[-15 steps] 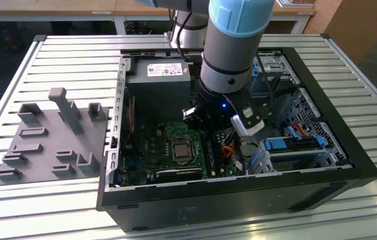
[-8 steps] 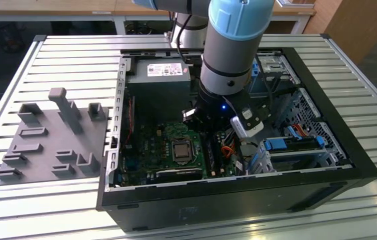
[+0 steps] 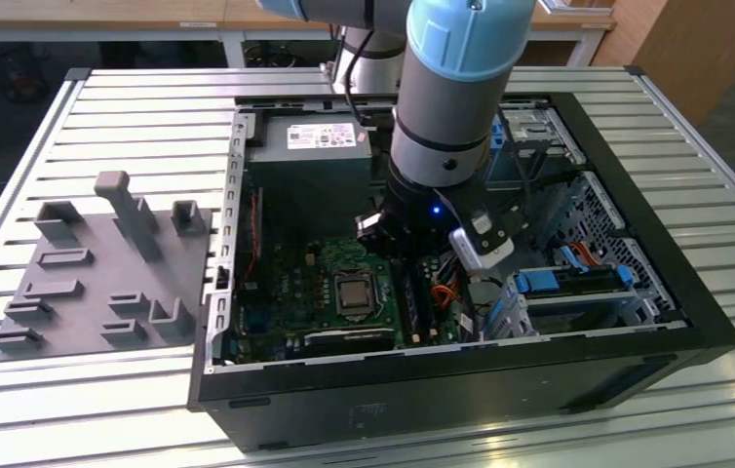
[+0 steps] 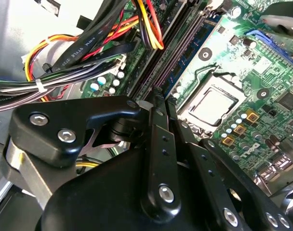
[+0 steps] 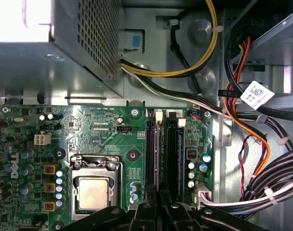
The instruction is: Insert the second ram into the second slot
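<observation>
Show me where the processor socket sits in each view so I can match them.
Exterior view: processor socket, at the exterior view's left of the memory slots.
Second wrist view: the silver square beside those slots.
First wrist view: the socket, again beside the slots.
Shared landmark: the memory slots.

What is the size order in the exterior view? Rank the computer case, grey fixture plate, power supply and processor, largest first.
1. computer case
2. grey fixture plate
3. power supply
4. processor, clearly the smallest
</observation>
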